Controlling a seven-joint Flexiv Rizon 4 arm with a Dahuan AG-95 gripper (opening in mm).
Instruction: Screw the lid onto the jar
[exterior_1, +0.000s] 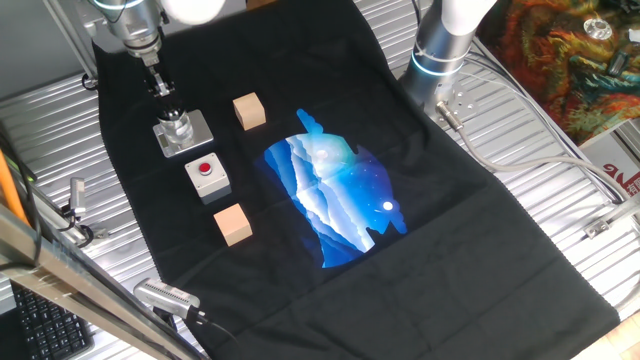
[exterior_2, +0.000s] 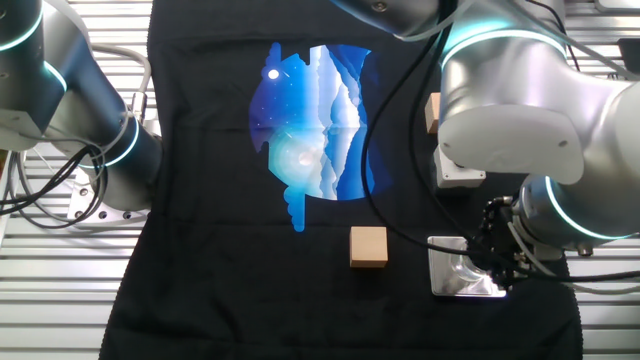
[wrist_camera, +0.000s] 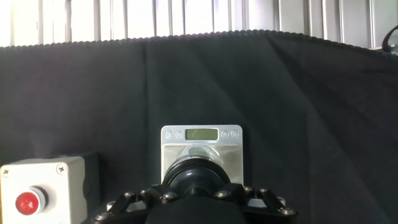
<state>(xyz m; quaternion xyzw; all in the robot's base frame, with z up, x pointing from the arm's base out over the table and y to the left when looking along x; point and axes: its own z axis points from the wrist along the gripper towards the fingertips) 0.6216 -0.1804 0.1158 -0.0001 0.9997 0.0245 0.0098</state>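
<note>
Two wooden cubes sit on the black cloth (exterior_1: 480, 230) that covers the ribbed metal tabletop (exterior_1: 560, 170): the far cube (exterior_1: 249, 111) near the cloth's upper part, the near cube (exterior_1: 232, 223) lower down. Between them we note the grey box (exterior_1: 208, 178) with its red button (exterior_1: 206, 168) on top. The cloth carries a blue and white print (exterior_1: 335, 200) near its middle. The jar (exterior_1: 176, 127) stands upright on a grey square digital scale (exterior_1: 198, 128), just beside the grey box and close to the cloth's edge. The end effector (exterior_1: 160, 86) hangs straight above the jar, its tip close to the jar's top; from this fixed view we cannot tell whether they touch. In the hand view we see the lid (wrist_camera: 197, 175), a round black cap, sitting low in the frame between the linkages of the end effector (wrist_camera: 197, 196), directly in front of the scale, which shows a small display strip along its far edge. The fingers seem drawn in around the lid, yet the contact points are hidden, so we cannot tell for certain that it is gripped. The grey box (wrist_camera: 43, 190) shows at lower left there. In the other fixed view the arm's body covers the jar; only the shiny scale (exterior_2: 462, 272) and one cube (exterior_2: 368, 246) are plain.
</note>
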